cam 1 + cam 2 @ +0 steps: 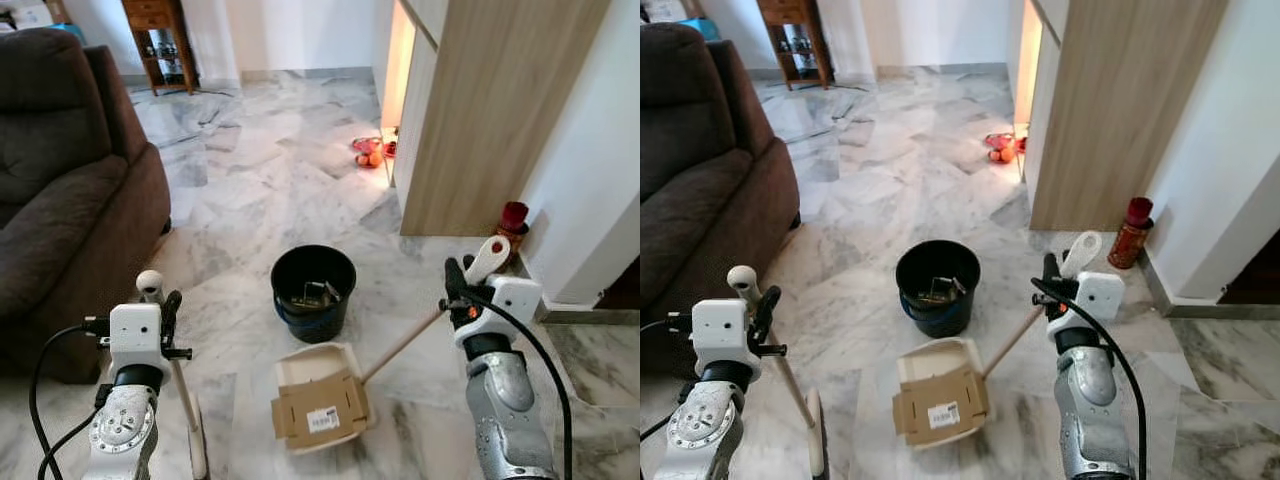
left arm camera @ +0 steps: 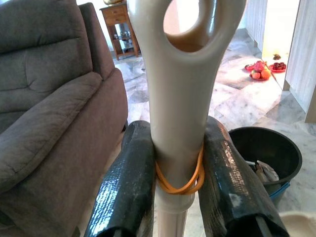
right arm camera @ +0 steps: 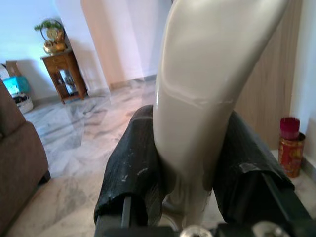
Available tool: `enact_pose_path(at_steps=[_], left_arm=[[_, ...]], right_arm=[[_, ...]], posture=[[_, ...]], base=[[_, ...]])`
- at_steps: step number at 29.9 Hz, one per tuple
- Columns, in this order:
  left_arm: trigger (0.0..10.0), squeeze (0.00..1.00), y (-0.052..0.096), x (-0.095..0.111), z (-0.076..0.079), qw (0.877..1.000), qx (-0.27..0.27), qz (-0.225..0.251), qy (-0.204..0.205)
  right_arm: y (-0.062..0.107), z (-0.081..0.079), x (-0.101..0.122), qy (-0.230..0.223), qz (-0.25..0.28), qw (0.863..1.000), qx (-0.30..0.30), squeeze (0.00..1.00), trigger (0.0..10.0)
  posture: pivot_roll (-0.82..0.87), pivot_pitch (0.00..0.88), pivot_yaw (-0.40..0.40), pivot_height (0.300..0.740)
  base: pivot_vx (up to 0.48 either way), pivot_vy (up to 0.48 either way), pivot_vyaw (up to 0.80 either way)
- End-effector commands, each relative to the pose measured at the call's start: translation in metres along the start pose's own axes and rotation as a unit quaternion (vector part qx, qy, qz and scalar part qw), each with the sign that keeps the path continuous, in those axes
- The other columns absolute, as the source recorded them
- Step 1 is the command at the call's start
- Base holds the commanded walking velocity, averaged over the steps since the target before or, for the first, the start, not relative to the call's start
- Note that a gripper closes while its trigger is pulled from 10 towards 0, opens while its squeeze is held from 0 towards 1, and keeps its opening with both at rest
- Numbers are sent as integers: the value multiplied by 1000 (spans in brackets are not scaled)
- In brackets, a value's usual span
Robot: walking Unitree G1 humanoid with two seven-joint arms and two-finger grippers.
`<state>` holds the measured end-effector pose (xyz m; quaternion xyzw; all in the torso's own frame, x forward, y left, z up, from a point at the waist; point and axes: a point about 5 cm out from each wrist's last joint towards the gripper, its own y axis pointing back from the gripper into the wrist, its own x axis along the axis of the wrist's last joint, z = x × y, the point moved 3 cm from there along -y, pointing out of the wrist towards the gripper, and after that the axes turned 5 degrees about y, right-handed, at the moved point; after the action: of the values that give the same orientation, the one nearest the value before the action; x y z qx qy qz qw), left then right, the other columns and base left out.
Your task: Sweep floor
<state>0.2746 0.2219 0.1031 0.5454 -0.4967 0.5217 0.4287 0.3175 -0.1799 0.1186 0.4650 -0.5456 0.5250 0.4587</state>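
My left gripper (image 1: 166, 318) is shut on the cream broom handle (image 2: 180, 98), just above an orange rubber band (image 2: 178, 183). The broom's stick (image 1: 185, 395) runs down to the floor beside my left arm. My right gripper (image 1: 457, 287) is shut on the cream dustpan handle (image 3: 197, 94), whose wooden stick (image 1: 400, 345) slants down to the dustpan (image 1: 300, 368) on the marble floor between my arms. A flattened piece of brown cardboard (image 1: 320, 410) lies in the pan. Just beyond it stands a black bucket (image 1: 313, 290) with scraps inside.
A brown sofa (image 1: 60, 200) lines the left side. A wood-panelled cabinet wall (image 1: 490, 120) stands on the right, with a red canister (image 1: 513, 222) at its foot. A plate of fruit (image 1: 368, 152) lies on the floor farther ahead. A wooden side table (image 1: 160, 40) stands at the back.
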Motion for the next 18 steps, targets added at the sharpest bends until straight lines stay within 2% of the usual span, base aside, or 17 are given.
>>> enact_pose_path(at_steps=[1, 10, 18], left_arm=[[10000, 0, -2, 10, -3, 1000, -2, 24, -12], [10000, 0, -2, 10, -3, 1000, -4, 24, -14], [10000, 0, -2, 10, -2, 1000, -4, 24, -14]], right_arm=[[-8, -5, 31, -12, 58, 998, 11, 0, 10000], [-10, -8, 51, -12, 80, 997, 20, 0, 10000], [-19, -13, 88, -29, 132, 991, 18, 0, 10000]], posture=[[143, 39, 57, 740], [145, 44, 58, 740], [145, 42, 58, 740]], base=[[0, 0, 0], [0, 0, 0], [0, 0, 0]])
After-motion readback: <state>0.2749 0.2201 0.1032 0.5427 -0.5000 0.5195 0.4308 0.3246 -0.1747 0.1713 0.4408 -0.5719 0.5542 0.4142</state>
